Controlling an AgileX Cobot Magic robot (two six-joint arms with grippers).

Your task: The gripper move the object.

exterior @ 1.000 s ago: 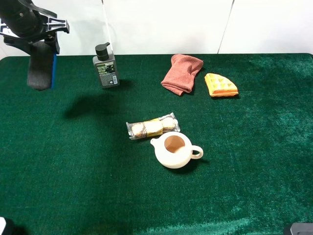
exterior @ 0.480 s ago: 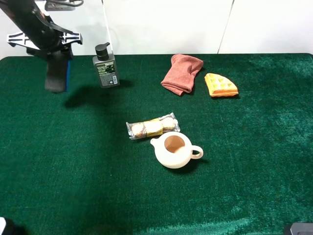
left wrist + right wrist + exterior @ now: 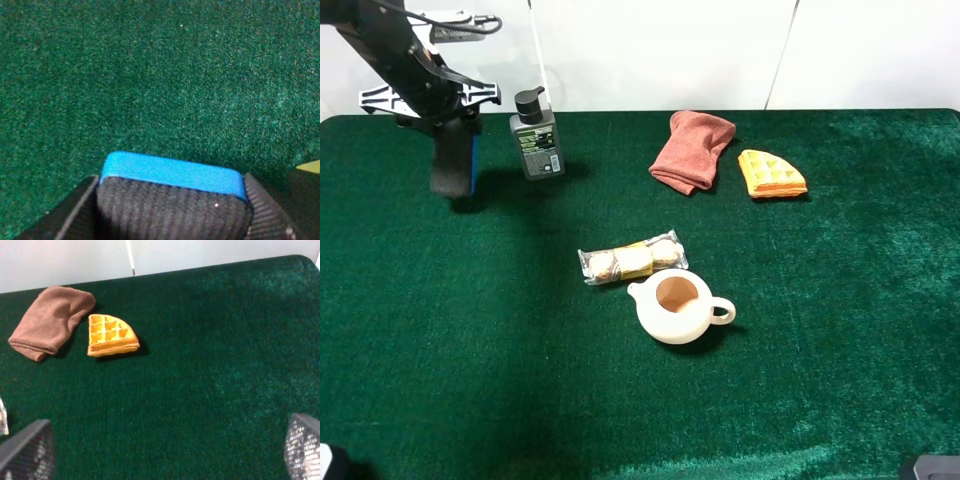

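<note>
One deep green, velvety cloth covers the whole table (image 3: pixel 440 330) in the high view, with a plain white wall behind it, crossed by a thin dark seam. At the back left, the left gripper (image 3: pixel 448 118) reaches down from a dark arm, its jaws clamped on the object (image 3: pixel 452 162). The object hangs upright, felt side and blue edge both showing, just beside a grey pump bottle (image 3: pixel 537 135) that stands upright; the bottle's contents cannot be seen. The object's lower end is close to the cloth, but contact cannot be judged. Near the middle lies a clear packet (image 3: pixel 632 260) holding a row of round biscuits. Just in front of it sits a cream teapot (image 3: pixel 675 305), its open mouth showing a bare tan inside. At the back, a folded reddish-brown cloth (image 3: pixel 692 150) lies near a waffle wedge (image 3: pixel 772 174).

From the left wrist, the left gripper (image 3: pixel 171 202) squeezes the object (image 3: pixel 170 172) on both sides, blue side facing sideways, the green cloth close below.

From the right wrist, the right gripper (image 3: pixel 165 452) has its jaws wide apart with nothing between them, above bare table (image 3: pixel 215 380). Farther off lie the waffle wedge (image 3: pixel 111 335) and reddish-brown cloth (image 3: pixel 50 320), almost touching, near the white wall.
</note>
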